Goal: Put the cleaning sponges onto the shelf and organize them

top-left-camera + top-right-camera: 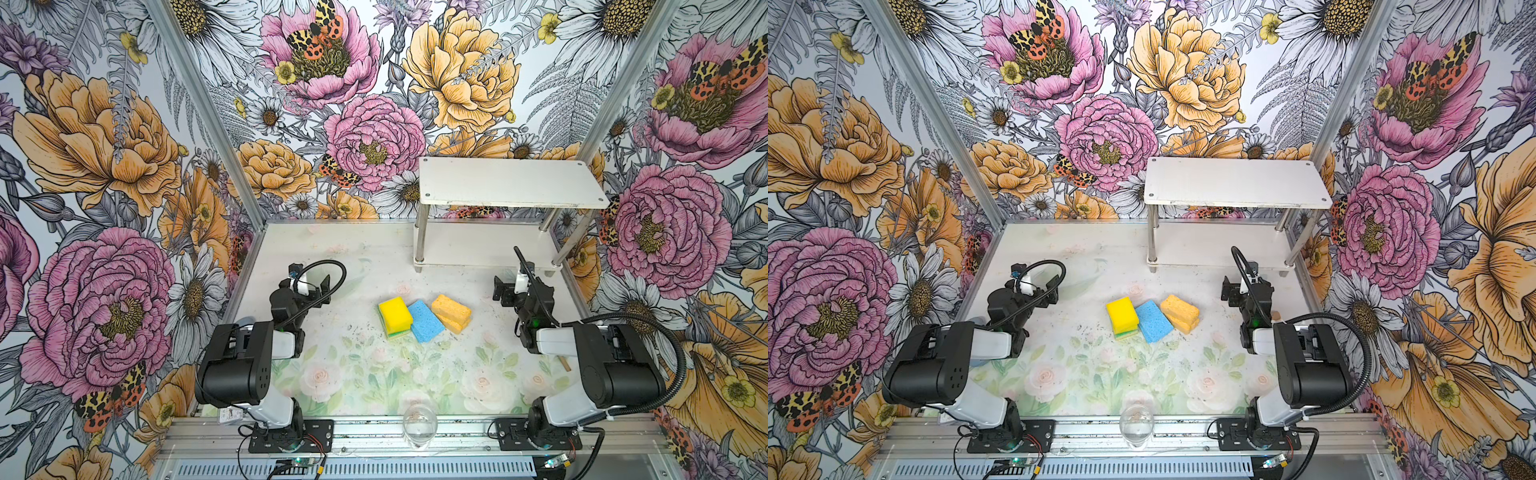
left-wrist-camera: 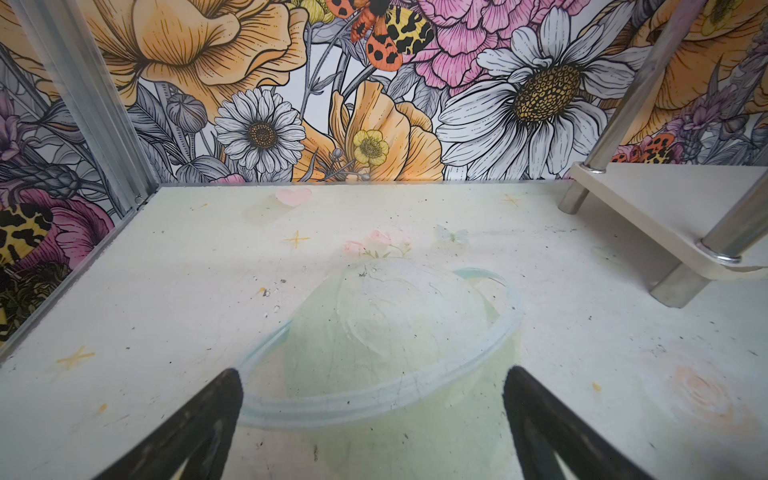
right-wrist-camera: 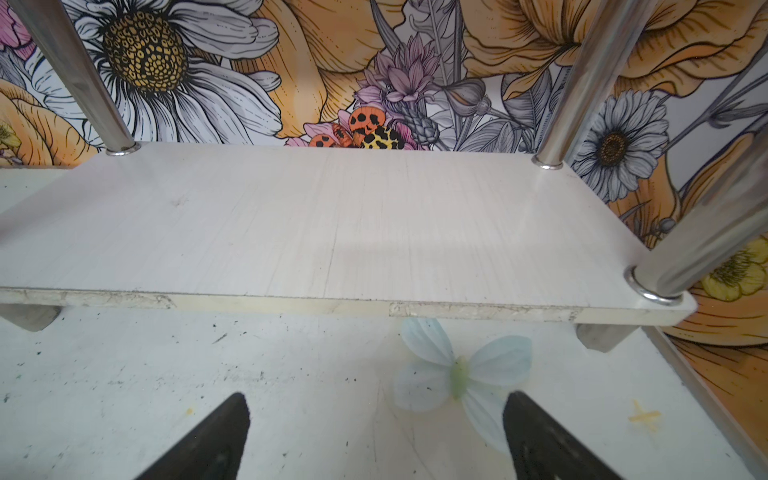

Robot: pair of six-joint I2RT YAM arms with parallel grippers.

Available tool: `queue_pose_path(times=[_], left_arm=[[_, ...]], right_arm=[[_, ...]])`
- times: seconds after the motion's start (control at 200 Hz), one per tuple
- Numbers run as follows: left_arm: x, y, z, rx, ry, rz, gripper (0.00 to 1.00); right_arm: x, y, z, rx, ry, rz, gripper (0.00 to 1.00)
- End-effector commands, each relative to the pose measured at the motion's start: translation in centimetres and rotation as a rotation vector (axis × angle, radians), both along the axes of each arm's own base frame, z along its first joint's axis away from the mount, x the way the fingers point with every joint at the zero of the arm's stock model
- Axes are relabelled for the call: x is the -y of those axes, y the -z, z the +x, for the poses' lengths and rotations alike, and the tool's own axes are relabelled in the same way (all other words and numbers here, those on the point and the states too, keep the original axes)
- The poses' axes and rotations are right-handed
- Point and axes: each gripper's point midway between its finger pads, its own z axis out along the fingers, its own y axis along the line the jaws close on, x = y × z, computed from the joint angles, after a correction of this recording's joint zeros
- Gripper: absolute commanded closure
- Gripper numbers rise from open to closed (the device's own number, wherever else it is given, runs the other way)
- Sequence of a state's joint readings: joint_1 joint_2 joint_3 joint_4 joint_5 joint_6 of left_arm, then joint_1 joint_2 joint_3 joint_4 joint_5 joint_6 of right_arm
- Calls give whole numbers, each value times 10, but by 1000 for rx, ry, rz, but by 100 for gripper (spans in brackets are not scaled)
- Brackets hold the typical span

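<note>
Mid-frame in both top views the cleaning sponges [image 1: 424, 322] lie bunched on the faded floral table mat [image 1: 374, 374]: a thick, smooth bright yellow block [image 1: 395, 312] stacked on a green-edged one, a flat pitted blue slab [image 1: 1154, 320] touching it, and two porous orange-yellow bricks [image 1: 451, 309] overlapping at the right. The shelf [image 1: 511, 183], two matte white boards on shiny metal posts, stands at upper right. The left gripper [image 2: 372, 374] and right gripper [image 3: 376, 399] both have black tapered jaws spread wide, gripping nothing. They flank the sponges well apart, the right one just before the shelf's lower board.
</note>
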State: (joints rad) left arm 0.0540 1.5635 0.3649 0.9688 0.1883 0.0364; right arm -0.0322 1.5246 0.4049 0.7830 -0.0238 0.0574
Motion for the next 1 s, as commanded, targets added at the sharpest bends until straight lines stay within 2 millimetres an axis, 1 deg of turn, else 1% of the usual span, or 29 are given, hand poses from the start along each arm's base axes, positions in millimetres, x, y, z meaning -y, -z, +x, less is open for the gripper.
queue_pose_path(times=[0.0,0.105,0.215,0.285,0.445,0.525,0.565,0.595,0.646,0.736,0.801,0.861,0.926,0.996], left_arm=[[-1,-9,-3,31,-19,22,1],[-4,-16,-4,26,-41,19,1],[-6,-24,-4,13,-64,22,1],[-9,-31,-5,5,-92,25,1],[-7,-46,-10,-4,-102,26,1],[0,-52,-13,-3,-75,14,1],[3,-56,-15,-8,-70,-1,1],[4,-59,-16,-10,-66,-11,1],[9,-63,-18,-13,-56,-27,1],[19,-66,-20,-29,-41,-40,1],[26,-65,-21,-70,-30,-57,1],[36,-64,-22,-115,-2,-69,1],[45,-58,-24,-190,-1,-91,1],[56,-51,-28,-280,-1,-124,1]], right_arm=[[-8,-24,11,-9,-58,-3,4],[-20,-36,12,-31,-126,1,5],[-29,-48,8,-47,-178,23,5],[-40,-56,5,-56,-234,51,5],[-57,-63,-4,-100,-326,93,5],[-67,-66,-9,-117,-378,112,5],[-74,-68,-13,-128,-417,128,5],[-79,-69,-15,-137,-443,140,2],[-88,-72,-20,-152,-485,160,1],[-108,-74,-31,-178,-573,177,0],[-121,-73,-39,-197,-622,170,0],[-133,-73,-46,-199,-672,164,0],[-147,-71,-54,-202,-728,156,0],[-156,-66,-61,-218,-764,147,1]])
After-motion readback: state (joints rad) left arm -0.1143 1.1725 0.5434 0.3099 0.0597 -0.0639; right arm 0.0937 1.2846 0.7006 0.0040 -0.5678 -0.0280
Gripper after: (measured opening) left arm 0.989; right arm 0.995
